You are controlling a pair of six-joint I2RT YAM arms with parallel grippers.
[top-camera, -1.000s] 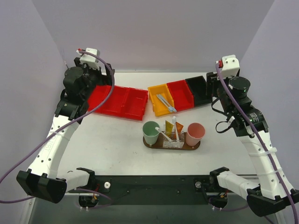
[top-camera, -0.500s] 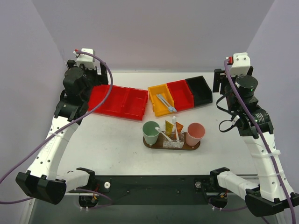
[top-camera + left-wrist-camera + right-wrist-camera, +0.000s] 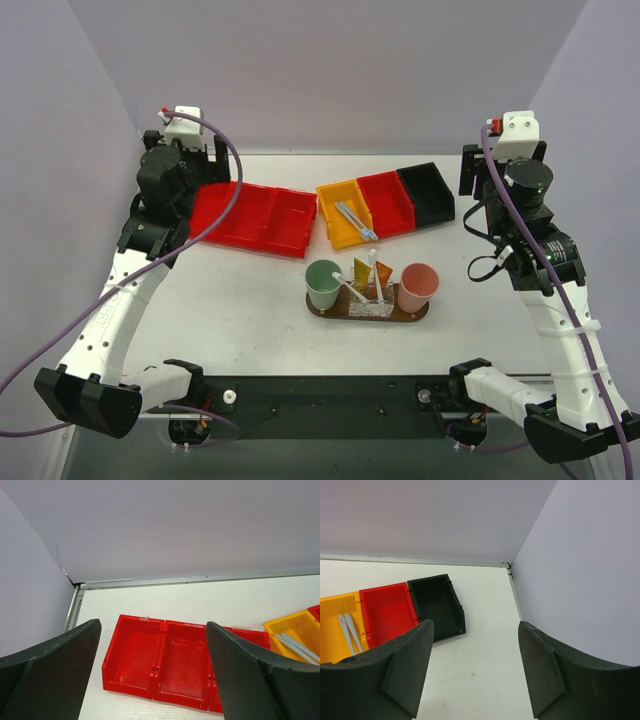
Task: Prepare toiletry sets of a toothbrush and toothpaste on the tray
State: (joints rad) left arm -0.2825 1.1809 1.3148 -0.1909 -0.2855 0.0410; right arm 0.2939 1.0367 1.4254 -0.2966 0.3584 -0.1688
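**Tray (image 3: 345, 312) carries three cups; both pincers stand apart and empty**

Tray sits on the white table (image 3: 240, 300), near the middle and a little toward the arm bases, its long side running left to right. On it stand a green cup (image 3: 323, 284) at the left end, a pink cup (image 3: 417, 287) at the right end, and a clear cup (image 3: 370, 303) between them. Two orange and yellow toothpaste tubes (image 3: 362, 270) and white toothbrushes (image 3: 372, 268) stick up around the middle cup. One brush leans toward the green cup, and I cannot tell which cup holds it.

Behind the tray lies a row of bins: a yellow bin (image 3: 335, 232), a red bin (image 3: 386, 203) and a black bin (image 3: 427, 193), touching side by side. Two pale blue spare brushes (image 3: 354, 220) lie in the yellow bin. Further left is a wider block of red bins (image 3: 255, 218).

The left gripper (image 3: 152, 630) hangs above the far left of the table, over the red block, its fingers spread wide with nothing between them. The right gripper (image 3: 475, 630) hangs over the far right corner beside the black bin, its fingers also apart and holding nothing.
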